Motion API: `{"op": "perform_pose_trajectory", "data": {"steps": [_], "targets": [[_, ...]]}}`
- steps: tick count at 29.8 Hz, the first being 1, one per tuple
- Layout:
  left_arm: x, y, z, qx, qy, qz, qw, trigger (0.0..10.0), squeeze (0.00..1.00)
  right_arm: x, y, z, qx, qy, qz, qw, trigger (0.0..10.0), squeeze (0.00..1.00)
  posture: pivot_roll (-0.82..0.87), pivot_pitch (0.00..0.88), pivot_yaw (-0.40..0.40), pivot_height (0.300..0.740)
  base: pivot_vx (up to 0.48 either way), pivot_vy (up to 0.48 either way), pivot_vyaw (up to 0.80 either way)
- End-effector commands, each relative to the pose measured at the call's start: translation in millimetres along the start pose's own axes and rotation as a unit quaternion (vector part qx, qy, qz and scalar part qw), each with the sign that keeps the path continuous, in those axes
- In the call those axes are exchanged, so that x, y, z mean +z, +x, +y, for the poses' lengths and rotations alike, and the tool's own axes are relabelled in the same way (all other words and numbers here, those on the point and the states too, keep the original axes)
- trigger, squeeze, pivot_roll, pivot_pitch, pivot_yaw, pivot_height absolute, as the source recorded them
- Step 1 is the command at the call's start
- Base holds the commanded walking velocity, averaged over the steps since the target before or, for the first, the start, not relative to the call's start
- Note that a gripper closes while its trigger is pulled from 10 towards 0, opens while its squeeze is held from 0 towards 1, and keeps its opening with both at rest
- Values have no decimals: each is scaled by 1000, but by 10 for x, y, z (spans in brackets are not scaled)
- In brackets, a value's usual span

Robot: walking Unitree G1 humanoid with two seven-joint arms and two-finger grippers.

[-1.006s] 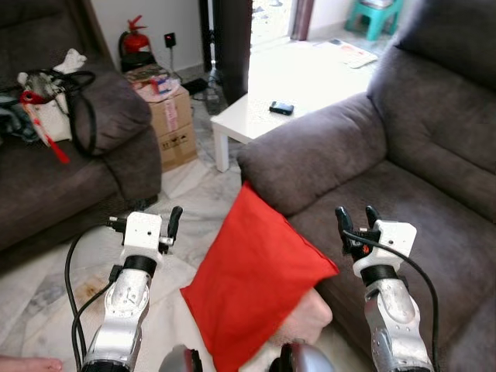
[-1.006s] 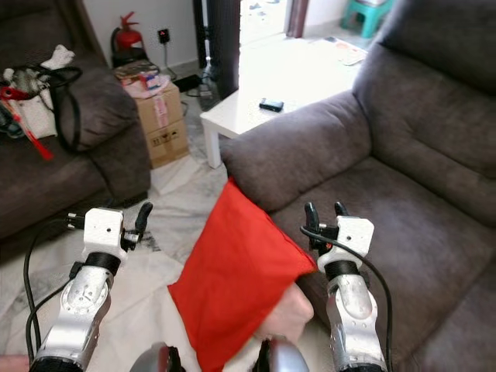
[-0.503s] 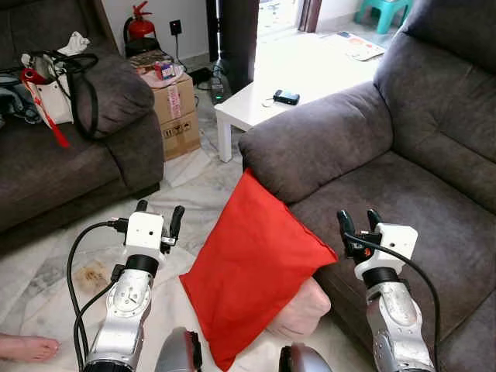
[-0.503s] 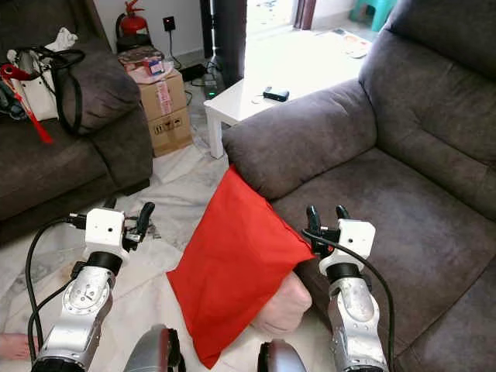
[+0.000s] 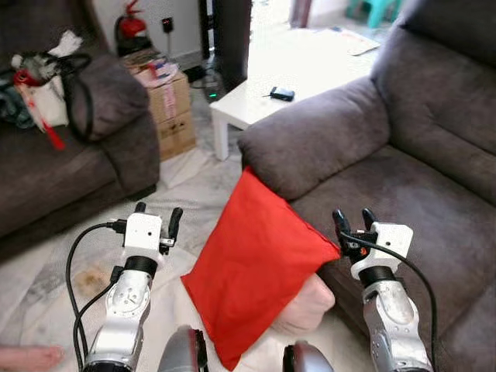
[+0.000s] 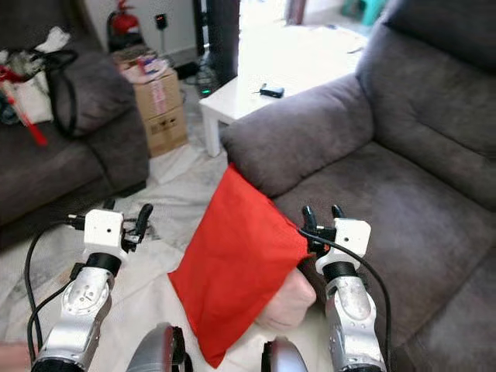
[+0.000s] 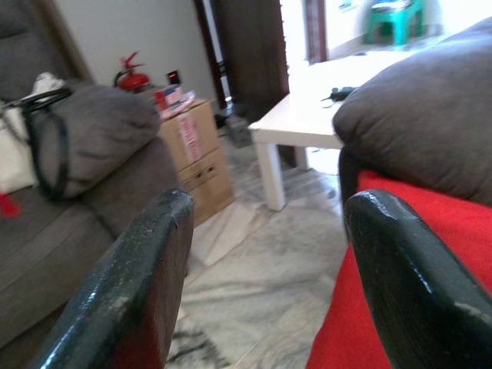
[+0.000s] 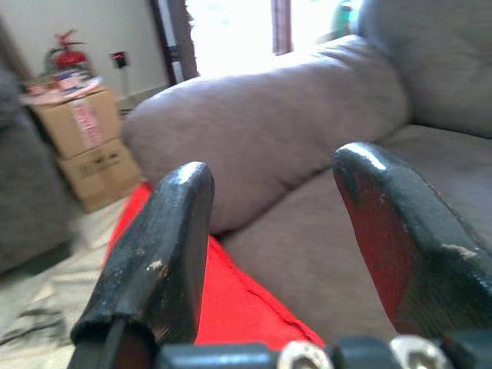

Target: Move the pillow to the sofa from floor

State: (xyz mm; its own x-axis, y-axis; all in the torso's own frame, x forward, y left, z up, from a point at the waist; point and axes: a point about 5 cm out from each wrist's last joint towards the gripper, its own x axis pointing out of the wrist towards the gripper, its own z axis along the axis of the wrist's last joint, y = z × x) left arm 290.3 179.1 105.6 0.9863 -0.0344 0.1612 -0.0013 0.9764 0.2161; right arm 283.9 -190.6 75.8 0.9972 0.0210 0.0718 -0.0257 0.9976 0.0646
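Observation:
A red pillow stands tilted on the floor, leaning against the front of the grey sofa just below its armrest. A pale pink cushion lies under its lower right side. My left gripper is open, held above the floor to the left of the pillow. My right gripper is open, over the sofa seat's front edge just right of the pillow's right corner. The left wrist view has the pillow beyond one finger. In the right wrist view the pillow lies below the armrest.
A second dark sofa with a white bag stands at the left. Cardboard boxes and a white low table with a phone lie ahead. A red fire extinguisher stands by the wall. A person's foot shows at bottom left.
The camera view has shifted slightly and blurred. Both grippers stay open either side of the pillow, and the pillow leans in the same place.

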Motion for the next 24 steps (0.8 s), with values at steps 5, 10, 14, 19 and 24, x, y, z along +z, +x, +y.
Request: {"op": "perform_pose_trajectory", "data": {"steps": [5, 10, 14, 19, 24], "targets": [[-14, -22, 32, 3, -2, 4, 1000, 10000, 0, 30, 2, 25, 2, 1, -8, 1000, 10000, 0, -65, 136, -13, 648, 0, 0, 0], [-23, -14, 38, 5, -1, 11, 1000, 10000, 0, 11, 17, 18, -3, 7, 4, 1000, 10000, 0, -65, 141, -12, 648, 0, 359, -150], [-26, -21, 38, 2, 7, 11, 1000, 10000, 0, 4, 13, 26, -2, 5, 5, 1000, 10000, 0, -66, 141, -11, 648, 0, 89, -745], [-25, -22, 33, 4, 1, 10, 1000, 10000, 0, 8, 5, 27, -2, 1, 2, 1000, 10000, 0, -66, 142, -12, 648, 0, 0, 0], [-27, -19, 33, 7, -3, 13, 1000, 10000, 0, 8, 9, 21, -2, 0, 4, 1000, 10000, 0, -66, 143, -13, 648, 0, 190, 0]]}}
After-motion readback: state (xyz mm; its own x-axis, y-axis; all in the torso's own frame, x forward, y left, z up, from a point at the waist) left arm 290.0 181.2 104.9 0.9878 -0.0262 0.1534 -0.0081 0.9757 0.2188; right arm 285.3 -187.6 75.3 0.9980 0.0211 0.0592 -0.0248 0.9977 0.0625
